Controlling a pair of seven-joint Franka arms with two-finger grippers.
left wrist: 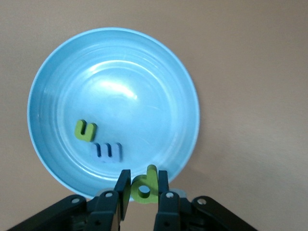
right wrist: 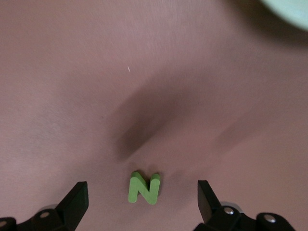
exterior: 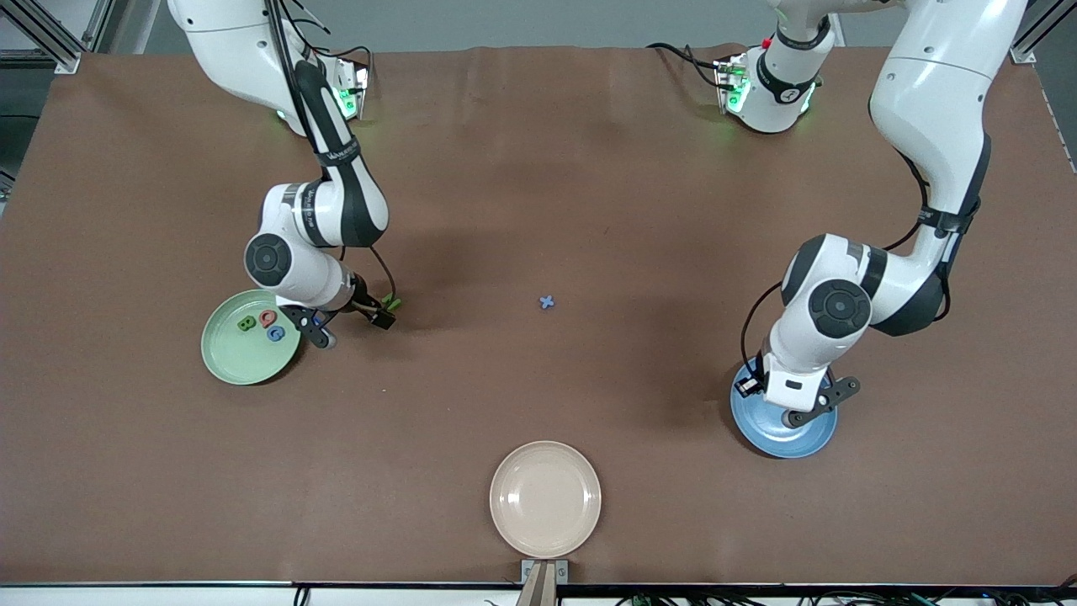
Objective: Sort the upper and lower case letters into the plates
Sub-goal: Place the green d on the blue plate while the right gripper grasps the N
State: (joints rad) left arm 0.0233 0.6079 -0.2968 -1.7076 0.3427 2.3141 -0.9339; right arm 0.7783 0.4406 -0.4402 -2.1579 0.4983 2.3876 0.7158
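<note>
Over the blue plate point(left wrist: 113, 72), at about four o'clock on the table, the left gripper point(left wrist: 143, 190) pinches a green letter d point(left wrist: 146, 185), while the right gripper point(right wrist: 142, 202), fingers spread wide beside the mint green plate point(exterior: 244, 358) at nine o'clock, has a green N point(right wrist: 143, 188) lying on the table midway between them.

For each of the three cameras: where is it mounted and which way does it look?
Front: high across the table, facing both arms; sees all three plates.
Left wrist: looks down past the left gripper, shut on a green letter d, at the blue plate.
Right wrist: looks down between the open right gripper at a green N.
Shared: front also shows the blue plate.
</note>
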